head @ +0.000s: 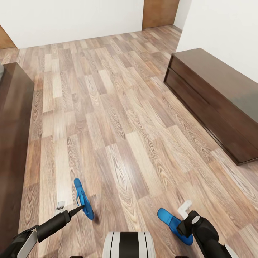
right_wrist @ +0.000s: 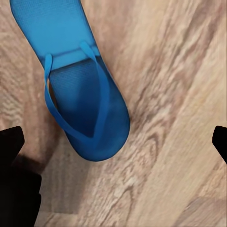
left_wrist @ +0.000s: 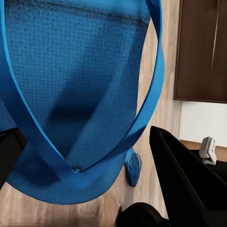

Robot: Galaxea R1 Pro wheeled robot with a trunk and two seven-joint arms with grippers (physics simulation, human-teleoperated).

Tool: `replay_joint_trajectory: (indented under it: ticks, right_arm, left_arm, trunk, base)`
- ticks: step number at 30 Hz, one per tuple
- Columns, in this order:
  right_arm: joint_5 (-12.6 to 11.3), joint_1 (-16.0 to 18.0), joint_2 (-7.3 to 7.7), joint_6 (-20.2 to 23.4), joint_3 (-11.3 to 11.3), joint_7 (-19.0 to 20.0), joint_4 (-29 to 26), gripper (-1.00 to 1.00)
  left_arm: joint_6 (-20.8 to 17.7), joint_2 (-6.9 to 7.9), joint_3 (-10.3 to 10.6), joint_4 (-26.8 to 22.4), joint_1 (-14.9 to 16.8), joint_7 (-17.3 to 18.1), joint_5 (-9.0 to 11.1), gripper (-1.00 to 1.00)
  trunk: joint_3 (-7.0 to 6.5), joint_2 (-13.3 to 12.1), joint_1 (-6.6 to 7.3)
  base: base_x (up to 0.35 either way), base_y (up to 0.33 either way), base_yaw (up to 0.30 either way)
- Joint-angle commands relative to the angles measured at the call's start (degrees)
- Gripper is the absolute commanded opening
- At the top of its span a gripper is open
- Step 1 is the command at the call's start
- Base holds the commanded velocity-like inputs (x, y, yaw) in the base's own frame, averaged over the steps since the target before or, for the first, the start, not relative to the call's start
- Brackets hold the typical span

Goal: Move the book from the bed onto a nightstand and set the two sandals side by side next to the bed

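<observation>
L gripper (head: 79,209) clamps sandal (head: 83,198) prob; R gripper (right_wrist: 118,142) spread above 2nd sandal (right_wrist: 78,80). Pairing, book left.

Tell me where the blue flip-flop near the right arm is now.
The bright-blue rubber flip-flop lies flat on the wood-plank floor at the head view's lower right, sole down, just beside the right end effector, well apart from the other blue flip-flop at the left end effector.

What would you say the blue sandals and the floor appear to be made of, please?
The sandals look like matte foam or rubber: the footbed shows a fine dimpled texture, with thin flexible straps. The floor looks like semi-gloss wood planks or laminate, with visible grain and plank seams.
</observation>
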State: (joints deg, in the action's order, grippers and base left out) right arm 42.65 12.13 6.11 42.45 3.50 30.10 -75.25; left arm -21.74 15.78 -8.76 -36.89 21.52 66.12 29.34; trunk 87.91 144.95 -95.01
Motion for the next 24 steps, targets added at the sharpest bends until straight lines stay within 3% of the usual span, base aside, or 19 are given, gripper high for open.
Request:
replay_joint_trajectory:
  ticks: [1,21,24]
  right_arm:
    - [0.6,0.0,0.04,0.2,0.1,0.5,-0.1,1.0]
    - [0.3,0.0,0.14,0.4,-0.3,0.8,-0.3,1.0]
    - [0.2,0.0,0.13,0.4,-0.4,0.8,-0.4,1.0]
  left_arm:
    - [-0.4,0.0,0.0,0.0,0.0,-0.1,0.2,-1.0]
    - [-0.4,-0.04,0.0,0.0,0.0,-0.1,0.2,-1.0]
    - [-0.4,-0.04,0.0,0.0,0.0,-0.1,0.2,-1.0]
  trunk:
    - [0.26,0.0,-0.01]
    - [4.69,0.3,-0.53]
    - [4.69,0.3,-0.53]
  base:
    - [0.0,0.0,0.0]
    - [0.0,0.0,0.0]
    - [0.0,0.0,0.0]
